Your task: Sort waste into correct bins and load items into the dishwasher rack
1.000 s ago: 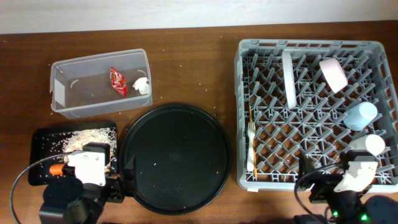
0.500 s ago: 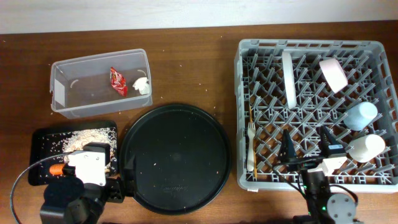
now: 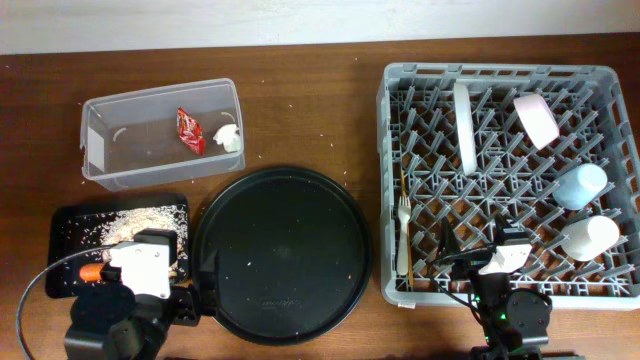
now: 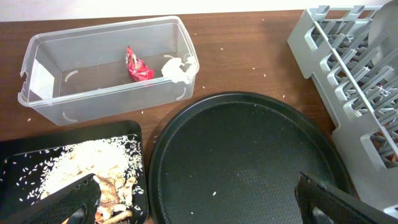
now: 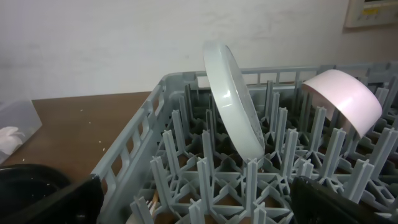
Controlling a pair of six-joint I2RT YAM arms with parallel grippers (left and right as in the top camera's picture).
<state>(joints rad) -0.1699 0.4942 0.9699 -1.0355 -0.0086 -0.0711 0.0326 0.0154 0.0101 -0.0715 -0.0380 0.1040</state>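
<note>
Left gripper (image 4: pixel 198 186) and right gripper (image 3: pixel 481 245) both gape wide, nothing held; left hangs near-left by the black tray (image 3: pixel 62 240), right over the near edge of the dishwasher rack (image 3: pixel 505 72). Plate (image 3: pixel 464 125) on edge, bowl (image 3: pixel 536 118), light-blue cup (image 3: pixel 580 185), white cup (image 3: pixel 590 238), fork (image 3: pixel 403 235) and chopsticks (image 3: pixel 402 185) sit in the rack at right. Wrapper (image 3: pixel 189 130) and tissue (image 3: pixel 229 138) lie in the clear tub (image 3: pixel 150 160) far left, food scraps (image 3: pixel 135 222) in the black tray.

Left arm (image 3: pixel 100 322) sat folded low at 7 o'clock, left gripper (image 4: pixel 199 202) spread wide and empty, right arm (image 3: pixel 510 315) at 5 o'clock, right gripper (image 3: pixel 480 246) pointed toward 12, jaws wide apart, gripping nothing.
</note>
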